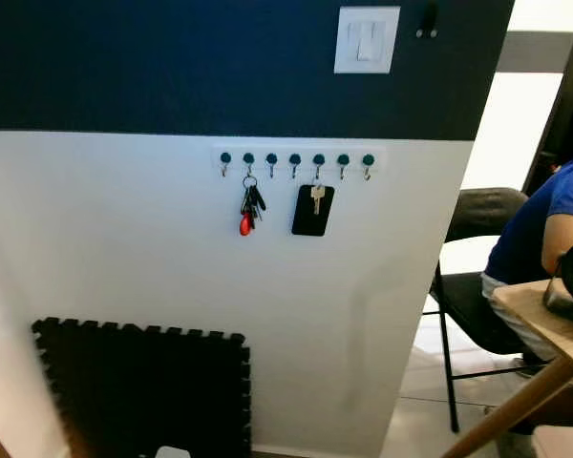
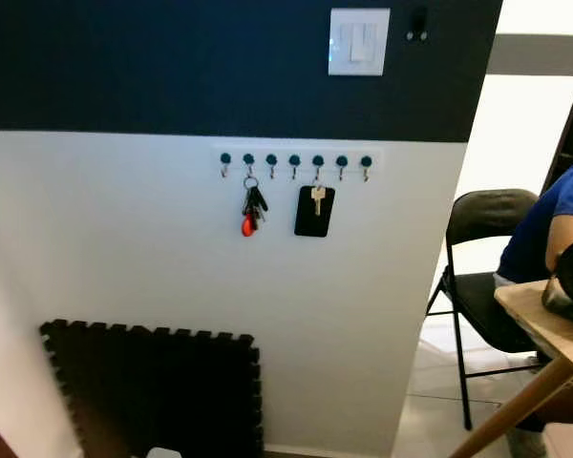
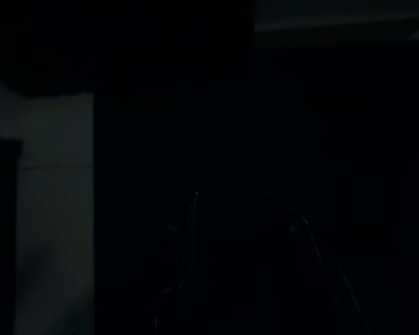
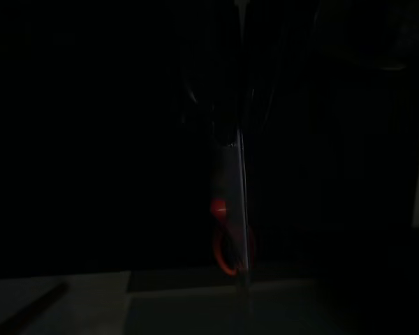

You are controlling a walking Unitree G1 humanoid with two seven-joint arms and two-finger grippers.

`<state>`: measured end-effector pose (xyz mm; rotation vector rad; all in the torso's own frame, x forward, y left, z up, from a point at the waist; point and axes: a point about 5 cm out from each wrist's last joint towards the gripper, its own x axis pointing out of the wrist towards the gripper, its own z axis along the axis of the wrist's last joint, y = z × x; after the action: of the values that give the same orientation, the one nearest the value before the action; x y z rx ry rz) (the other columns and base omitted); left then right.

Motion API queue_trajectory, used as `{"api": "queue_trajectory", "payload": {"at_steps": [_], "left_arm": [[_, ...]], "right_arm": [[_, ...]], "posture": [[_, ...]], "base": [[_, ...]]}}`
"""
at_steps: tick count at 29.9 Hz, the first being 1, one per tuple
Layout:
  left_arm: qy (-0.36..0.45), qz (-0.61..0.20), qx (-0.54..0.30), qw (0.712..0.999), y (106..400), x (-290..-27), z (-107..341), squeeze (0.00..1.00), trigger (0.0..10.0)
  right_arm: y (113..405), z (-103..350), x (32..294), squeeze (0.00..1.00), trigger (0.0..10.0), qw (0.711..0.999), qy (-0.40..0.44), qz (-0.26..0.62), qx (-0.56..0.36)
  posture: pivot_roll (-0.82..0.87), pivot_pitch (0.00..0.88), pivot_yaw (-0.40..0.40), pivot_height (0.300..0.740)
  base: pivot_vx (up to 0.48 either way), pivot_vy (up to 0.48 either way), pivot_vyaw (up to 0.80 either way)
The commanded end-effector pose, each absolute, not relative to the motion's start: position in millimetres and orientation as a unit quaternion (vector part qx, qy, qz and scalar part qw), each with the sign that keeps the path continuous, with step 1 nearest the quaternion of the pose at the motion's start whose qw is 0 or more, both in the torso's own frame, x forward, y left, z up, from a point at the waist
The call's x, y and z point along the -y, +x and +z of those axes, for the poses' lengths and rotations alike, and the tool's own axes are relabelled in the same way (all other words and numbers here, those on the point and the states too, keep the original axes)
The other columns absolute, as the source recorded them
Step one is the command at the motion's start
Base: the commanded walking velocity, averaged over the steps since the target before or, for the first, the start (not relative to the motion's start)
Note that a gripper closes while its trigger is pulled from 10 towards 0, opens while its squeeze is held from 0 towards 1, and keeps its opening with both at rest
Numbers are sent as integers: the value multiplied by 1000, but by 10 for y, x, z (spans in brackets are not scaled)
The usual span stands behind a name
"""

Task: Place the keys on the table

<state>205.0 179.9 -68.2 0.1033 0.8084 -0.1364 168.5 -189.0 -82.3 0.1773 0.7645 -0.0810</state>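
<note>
Left eye view: the keys [image 1: 250, 209], a bunch with a red fob, are seen hanging from the second hook of a hook rail [image 1: 296, 160] on the white wall. A single key on a black tag [image 1: 312, 210] hangs just beside, at 3 o'clock. A light switch [image 1: 367, 39] is mounted at 1 o'clock. A foam mat [image 1: 148, 391] leans at 7 o'clock. The counter [image 1: 544, 320] is noted at 4 o'clock, with a seated person [image 1: 540, 229] and folding chair [image 1: 473, 296]. Wrist views are dark; the state of either gripper cannot be told.

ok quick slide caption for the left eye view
Key bunch with a red fob hanging on the wall hook rack, beside a single key on a black tag.
</note>
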Motion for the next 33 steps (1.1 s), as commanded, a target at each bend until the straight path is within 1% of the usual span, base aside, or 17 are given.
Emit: {"api": "queue_trajectory", "payload": {"at_steps": [1, 7, 15, 16, 22, 33], "left_arm": [[59, -72, -399, 912, 2039, -1824, -689, 0, 10000], [70, -82, -395, 912, 2044, -1809, -685, 0, 10000], [79, -76, -392, 913, 2040, -1819, -686, 0, 10000], [82, -75, -377, 919, 2053, -1812, -668, 0, 10000], [77, -73, -361, 927, 2072, -1795, -645, 0, 10000], [82, -76, -350, 930, 2100, -1786, -623, 0, 10000]], "right_arm": [[1701, -817, 1878, 0, 10000, 924, 85, -35, -371], [1697, -818, 1883, 0, 10000, 924, 85, -35, -371], [1708, -814, 1877, 0, 10000, 925, 85, -31, -370], [1709, -815, 1874, 0, 10000, 924, 85, -29, -371], [1709, -818, 1867, 0, 10000, 923, 86, -28, -374], [1717, -814, 1870, 0, 10000, 924, 85, -28, -372]], "posture": [[55, 27, 35, 740], [55, 27, 36, 740], [55, 28, 35, 740], [55, 28, 35, 740], [55, 26, 35, 740], [54, 28, 38, 740]], "base": [[0, 0, 0], [0, -480, 0], [0, 0, 0], [0, 0, 0], [0, 0, 0], [0, 0, -752]]}}
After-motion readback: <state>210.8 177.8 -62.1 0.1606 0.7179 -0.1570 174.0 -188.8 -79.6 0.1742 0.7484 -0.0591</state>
